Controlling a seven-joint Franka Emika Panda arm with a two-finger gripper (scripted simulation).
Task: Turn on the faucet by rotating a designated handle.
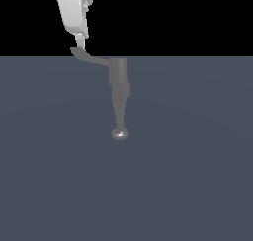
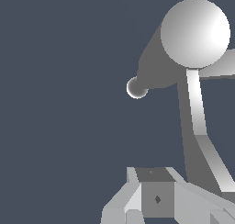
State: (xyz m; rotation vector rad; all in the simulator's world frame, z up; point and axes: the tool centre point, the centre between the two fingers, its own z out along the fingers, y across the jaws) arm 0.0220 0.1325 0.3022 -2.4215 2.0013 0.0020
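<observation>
**Gripper at the handle's end**

Nearest the exterior camera is the shiny rounded spout tip [image 1: 119, 134], low on the faucet [image 1: 119, 82], which stands on the flat blue-grey floor [image 1: 197, 176] about midway across the view. From the faucet's boxy body the spout tapers toward 6 o'clock. From the top of that body the handle [image 1: 90, 58] runs out toward 10 o'clock, thin and flat, with a widened, slightly upturned end.

At that end is the white gripper [image 1: 80, 43], coming down from 11 o'clock. Its lowest fingertip [image 1: 79, 41] meets the handle's end, touching or very nearly so. How wide the fingers stand cannot be told from this view, nor whether they have hold of anything.

On the wrist view, the handle [image 2: 197, 113] passes beside the grey fingertips [image 2: 137, 198]; the faucet [image 2: 195, 32] shows a large bright dome, and the small round spout tip [image 2: 137, 87] lies beyond. The finger spacing is unclear here too.
</observation>
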